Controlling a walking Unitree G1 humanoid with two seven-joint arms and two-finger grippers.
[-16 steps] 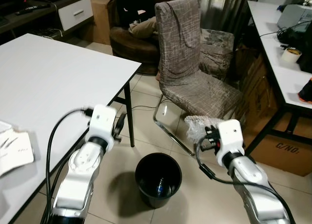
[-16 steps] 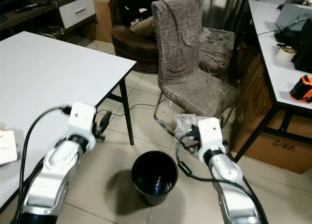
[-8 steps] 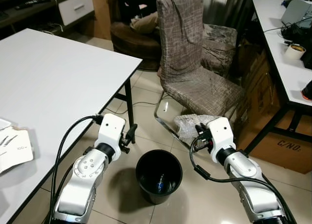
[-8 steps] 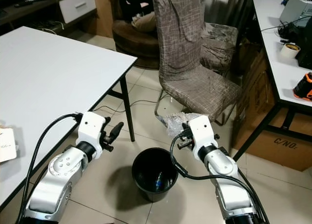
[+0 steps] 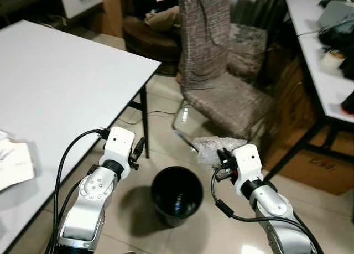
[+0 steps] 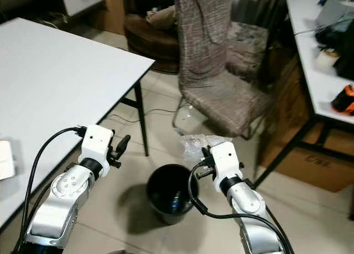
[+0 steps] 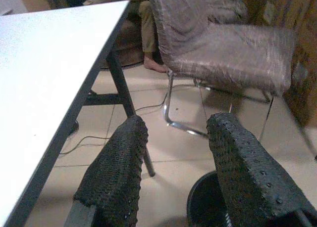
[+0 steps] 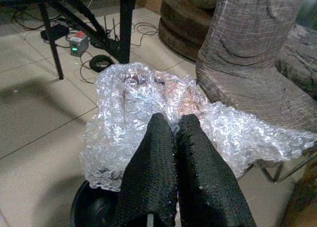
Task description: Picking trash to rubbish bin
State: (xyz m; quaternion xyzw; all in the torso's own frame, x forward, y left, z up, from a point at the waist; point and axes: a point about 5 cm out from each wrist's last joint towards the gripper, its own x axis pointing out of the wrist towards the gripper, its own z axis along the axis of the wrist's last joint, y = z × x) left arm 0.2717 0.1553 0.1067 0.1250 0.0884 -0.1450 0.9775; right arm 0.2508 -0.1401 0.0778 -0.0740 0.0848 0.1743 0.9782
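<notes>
one piece of trash in play: right gripper [image 8: 171, 133] is pinching a sheet of bubble wrap [image 8: 148, 108], fingers closed tight on it. black rubbish bin [image 5: 176, 193] is sitting just below and to its left (carry step, looks nearly done). next: shifting over the opening, then releasing. left gripper [image 7: 173, 158] is hanging spread wide, empty.

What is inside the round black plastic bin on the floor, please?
Inside the round black plastic bin a small bluish shiny item lies at the bottom; what it is cannot be told. The dark walls hide the rest. The right tool holds clear bubble wrap beside the rim.
</notes>
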